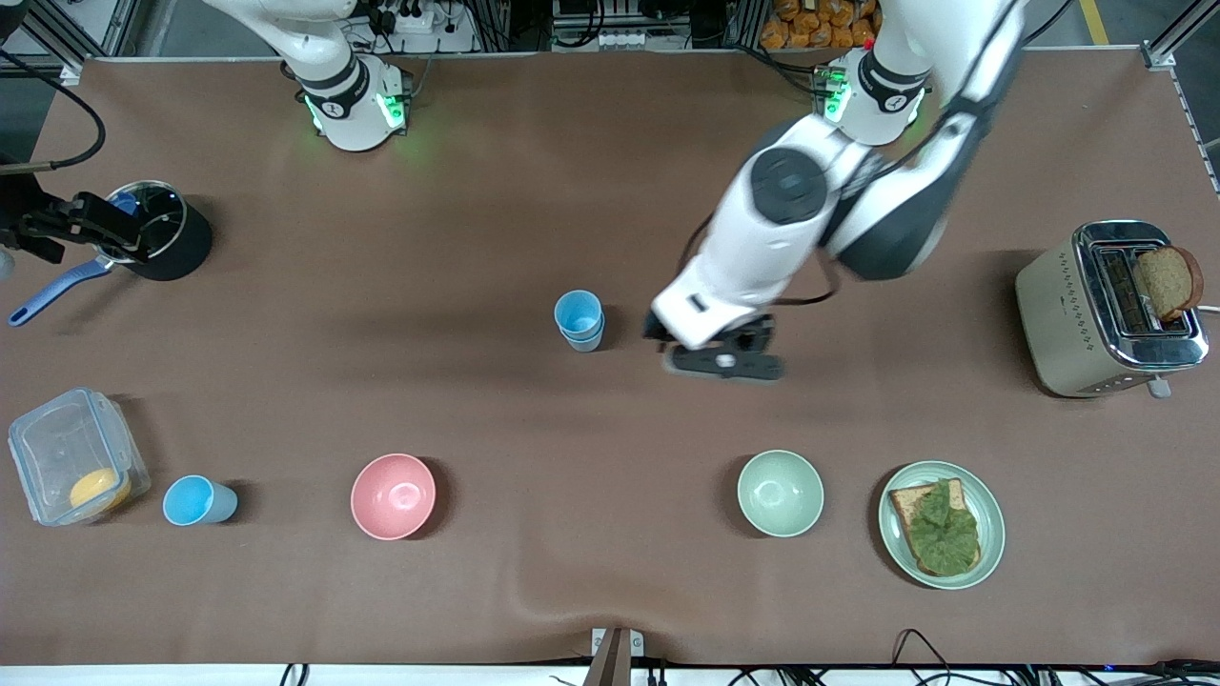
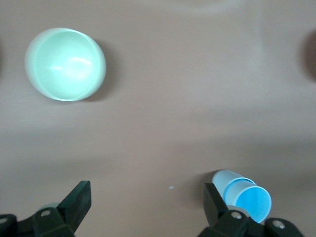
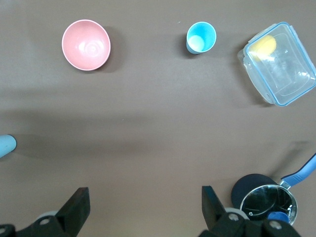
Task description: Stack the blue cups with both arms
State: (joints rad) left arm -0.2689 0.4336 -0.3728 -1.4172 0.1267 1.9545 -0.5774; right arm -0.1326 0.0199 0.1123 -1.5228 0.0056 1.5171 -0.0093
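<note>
My left gripper (image 1: 721, 354) hangs over mid worktop (image 1: 496, 238), fingers spread wide w/ nothing between, just beside the stacked blue cups (image 1: 579, 320). Left wrist view shows what front view also shows: one cup nested in a paler one (image 2: 242, 196), by one finger (image 2: 216, 205). My right gripper (image 3: 144, 207) is released too; its wrist view shows a lone blue cup (image 3: 200, 38) btw pink bowl (image 3: 86, 45) & plastic box (image 3: 278, 62).

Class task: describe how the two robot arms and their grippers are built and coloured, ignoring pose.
Both arms are white, jointed shells with black joint bands. The left arm has a round grey cap, a thin black cable alongside and a black two-finger left gripper. Both bases glow green. The right gripper has black wedge-shaped fingers with small round screws.
</note>
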